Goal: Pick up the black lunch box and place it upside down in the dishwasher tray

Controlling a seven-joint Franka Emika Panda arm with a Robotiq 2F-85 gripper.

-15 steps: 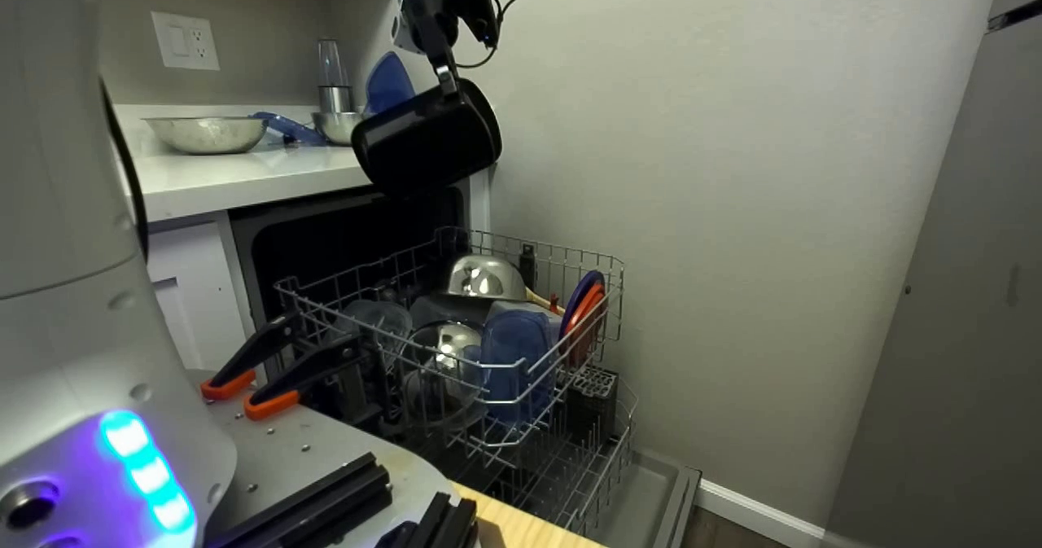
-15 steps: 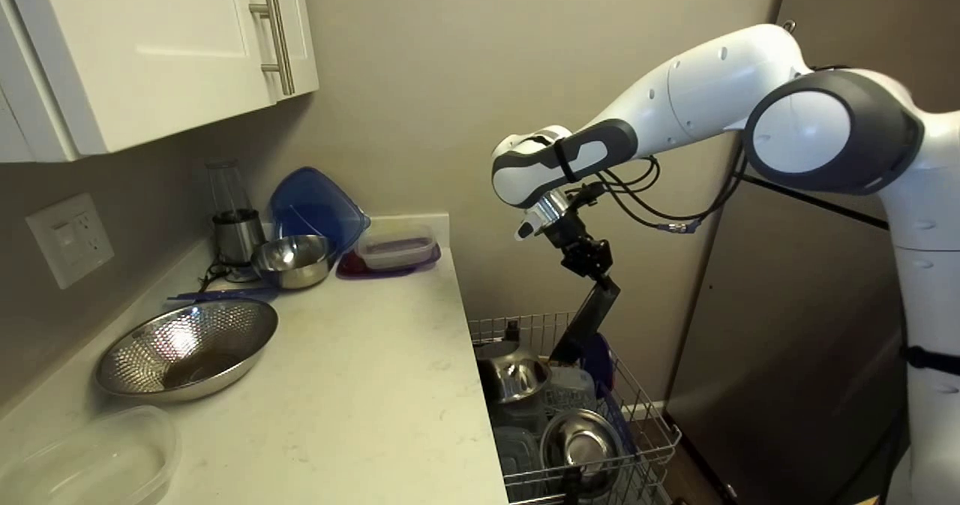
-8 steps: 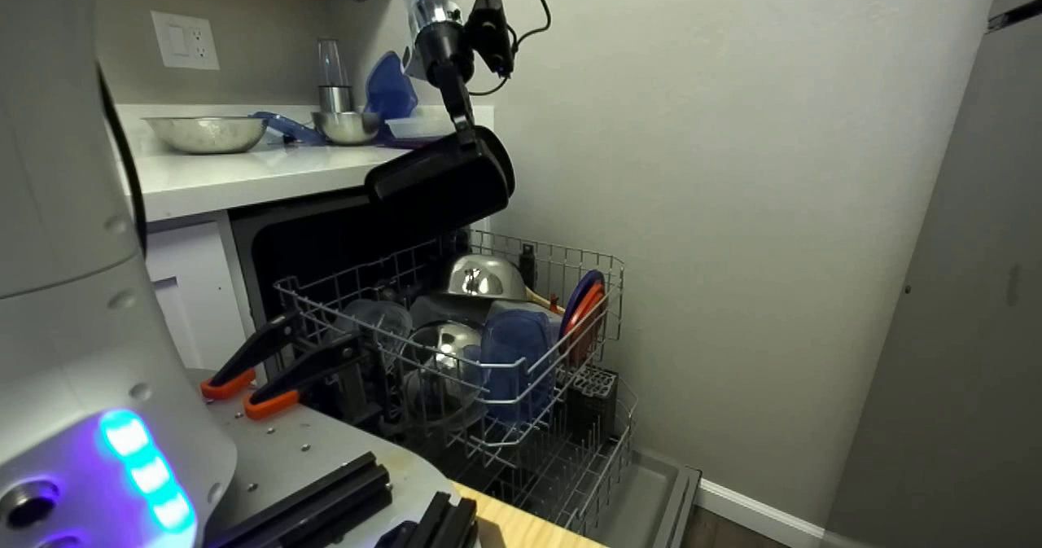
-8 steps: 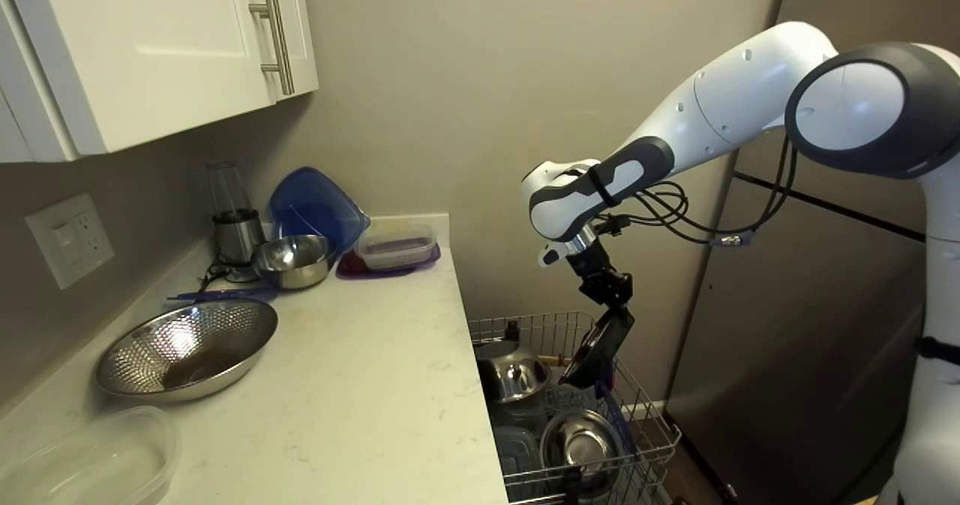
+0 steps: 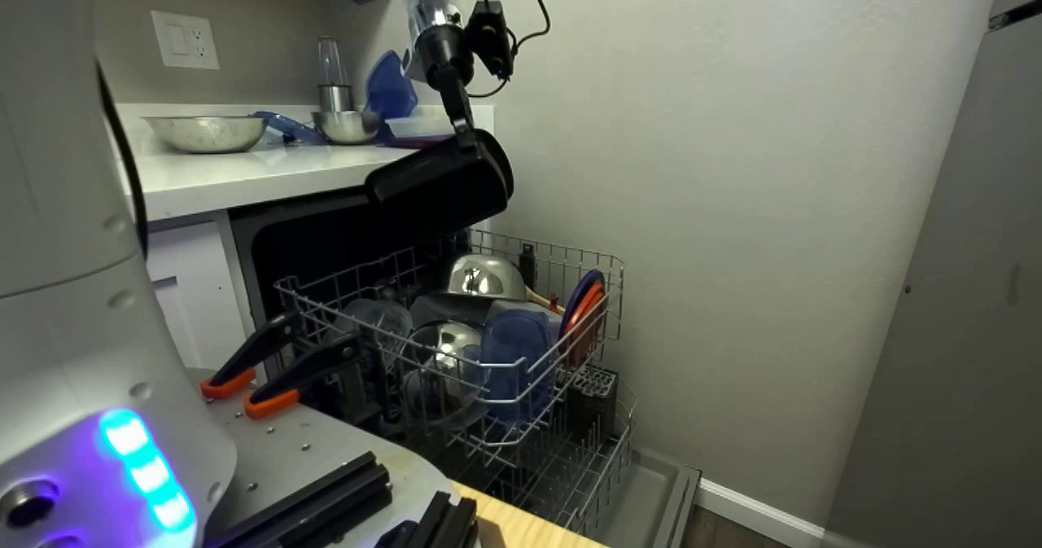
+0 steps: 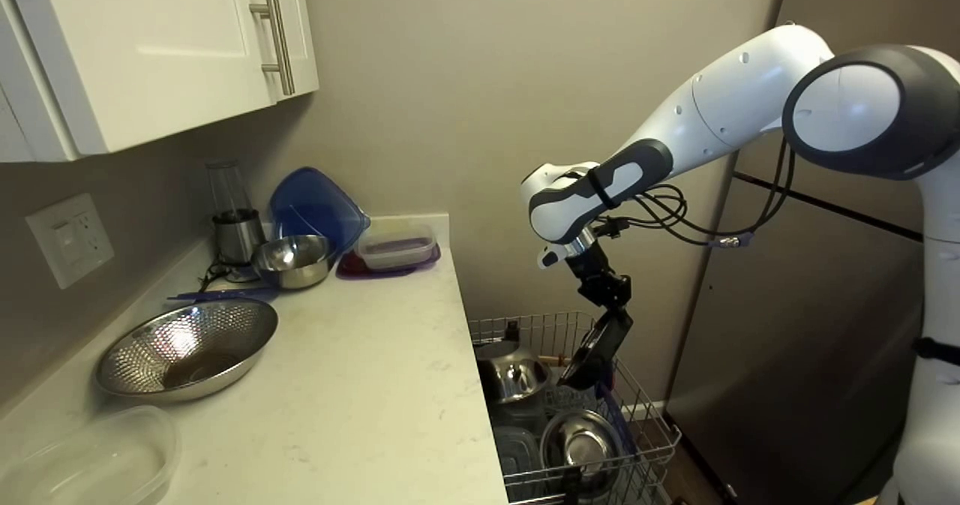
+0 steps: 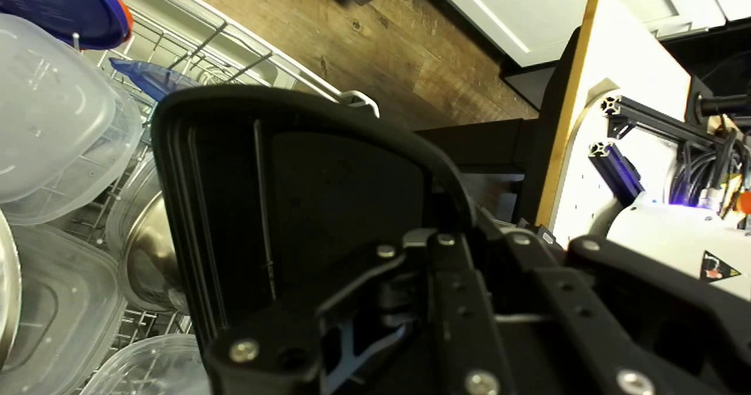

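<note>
Tilted black lunch box (image 5: pixel 440 186), in midair above the dishwasher tray (image 5: pixel 503 365), clamped at its edge in the gripper (image 7: pixel 481 236); upturned steel bowl (image 5: pixel 486 278), translucent plastic tubs (image 7: pixel 50 113) and a blue dish (image 5: pixel 514 348) in the tray; wide metal bowl (image 6: pixel 187 351) on the white counter (image 6: pixel 360 385).

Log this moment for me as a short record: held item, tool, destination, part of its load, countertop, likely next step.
Held item: black lunch box, tilted, held up in the air
Tool: closed on the edge of the black lunch box
Destination: dishwasher tray, pulled out
Part of its load: steel bowl, orange-red lid, among others
Countertop: wide steel bowl, blender, clear container, among others
Likely next step: lower the black lunch box, opening down; which way it faces now is hard to tell
</note>
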